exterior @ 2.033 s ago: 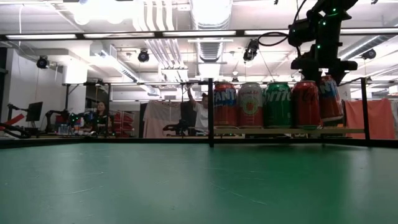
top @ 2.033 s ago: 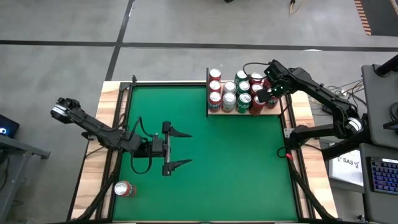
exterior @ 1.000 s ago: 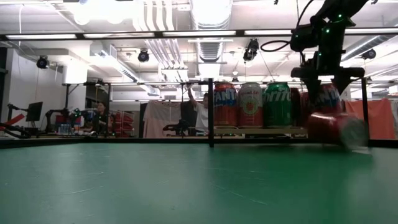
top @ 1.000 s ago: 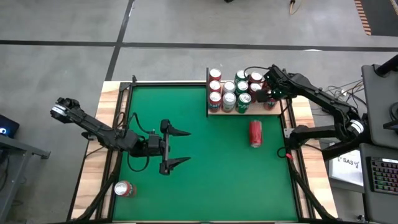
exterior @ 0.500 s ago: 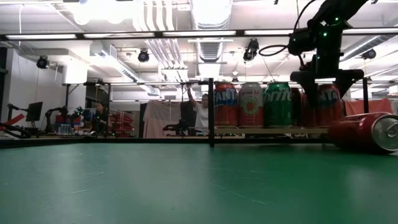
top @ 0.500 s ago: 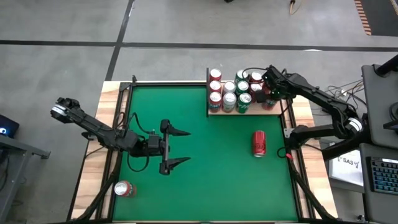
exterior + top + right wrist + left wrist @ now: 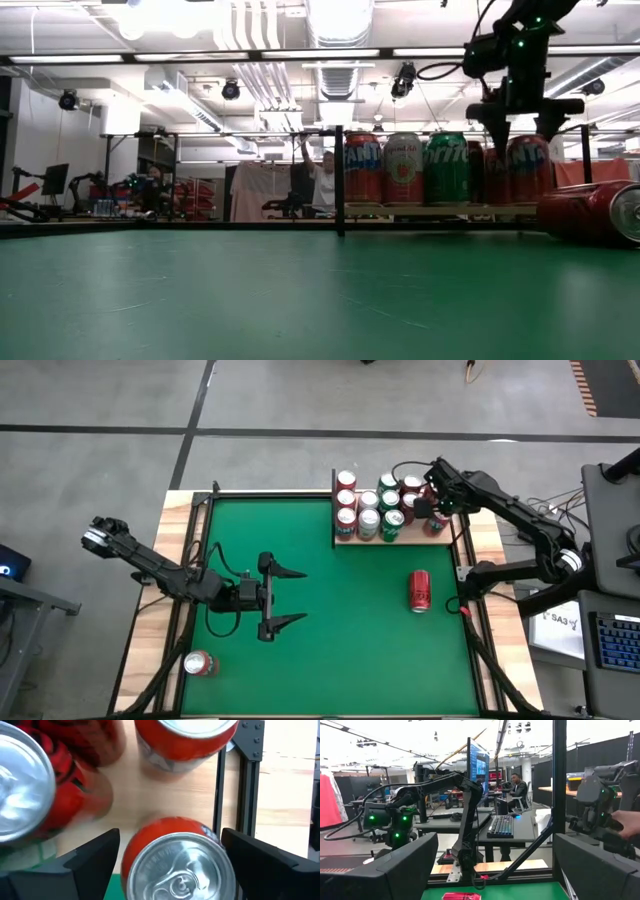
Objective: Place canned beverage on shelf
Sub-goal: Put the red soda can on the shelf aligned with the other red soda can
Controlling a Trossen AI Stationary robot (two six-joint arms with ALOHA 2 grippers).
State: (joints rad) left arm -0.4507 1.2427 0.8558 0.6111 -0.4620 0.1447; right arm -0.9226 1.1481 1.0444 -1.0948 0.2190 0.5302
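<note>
Right gripper (image 7: 432, 510) hovers wide open, empty, over the shelf's (image 7: 398, 540) right end, above your upright cans (image 7: 368, 505). Your red can (image 7: 419, 590) lies toppled on the green felt (image 7: 340, 650) near the shelf, long axis pointing toward it. Left gripper (image 7: 290, 598) waits open mid-table.

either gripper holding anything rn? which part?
Nothing held. Right gripper hangs open above a red can on the shelf; left gripper open, empty.
</note>
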